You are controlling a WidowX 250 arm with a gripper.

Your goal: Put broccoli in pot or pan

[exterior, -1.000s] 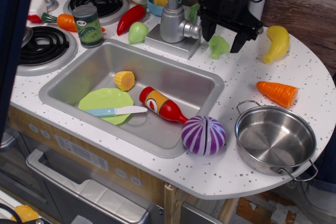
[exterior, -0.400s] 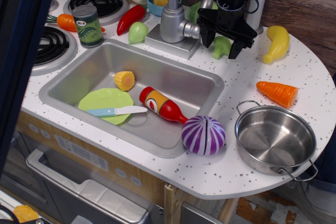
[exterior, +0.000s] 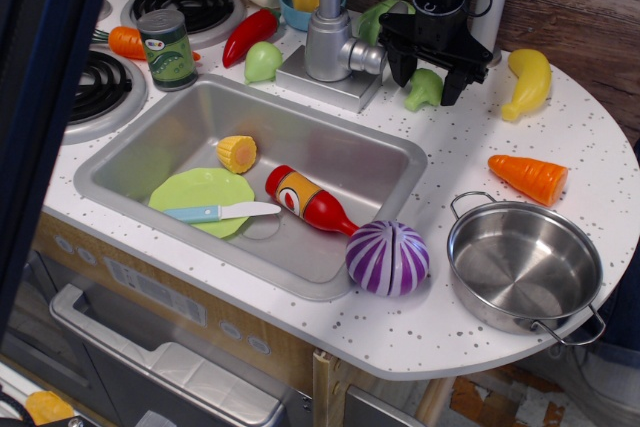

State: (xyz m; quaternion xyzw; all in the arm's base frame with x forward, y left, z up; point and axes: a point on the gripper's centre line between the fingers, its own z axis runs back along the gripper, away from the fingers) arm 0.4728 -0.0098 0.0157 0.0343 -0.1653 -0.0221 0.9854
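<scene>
The small light-green broccoli [exterior: 425, 89] lies on the white counter behind the sink, right of the faucet. My black gripper [exterior: 428, 77] hangs straight over it, open, with one finger [exterior: 402, 67] to its left and the other to its right, so the broccoli sits between them. I cannot tell whether the fingers touch it. The shiny steel pot [exterior: 525, 269] with wire loop handles stands empty at the front right of the counter, well away from the gripper.
A purple striped onion [exterior: 388, 257] sits left of the pot. An orange carrot [exterior: 528, 178] and a yellow banana [exterior: 528, 82] lie to the right. The faucet [exterior: 328, 42] is close on the left. The sink [exterior: 330, 152] holds a bottle, corn, a plate and a knife.
My gripper has come down around the broccoli and its fingers have narrowed. The broccoli has shifted slightly to the right.
</scene>
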